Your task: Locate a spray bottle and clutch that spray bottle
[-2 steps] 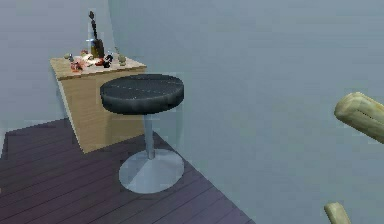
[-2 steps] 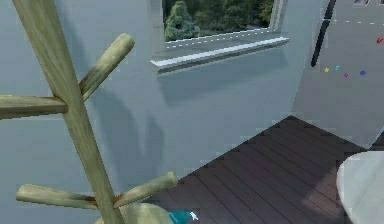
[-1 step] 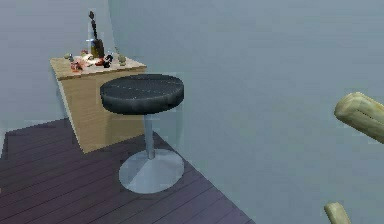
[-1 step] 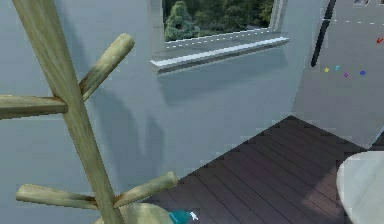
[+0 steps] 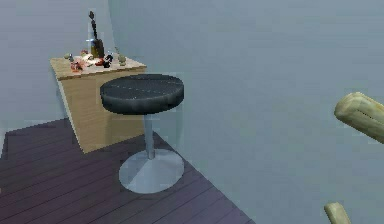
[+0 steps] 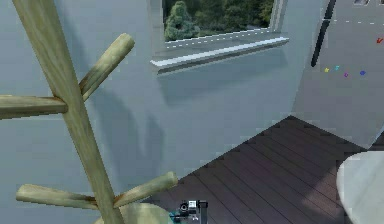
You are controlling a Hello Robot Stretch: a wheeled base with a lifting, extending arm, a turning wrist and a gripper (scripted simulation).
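A light wooden tabletop (image 5: 128, 70) in the corner carries a tall dark bottle (image 5: 95, 42) with small clutter (image 5: 84, 64) beside it. On the dark plank floor (image 5: 60, 175) stands a black-seated stool (image 5: 143, 95).

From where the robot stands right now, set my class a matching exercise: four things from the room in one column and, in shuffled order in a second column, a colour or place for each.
Things
1. stool seat
2. dark bottle
3. window sill
4. coat rack

Descriptions
A. pale wood, with branching pegs
B. white, just below the window
C. black, on a silver pedestal
D. stands on top of the wooden cabinet

Pairs: 1-C, 2-D, 3-B, 4-A
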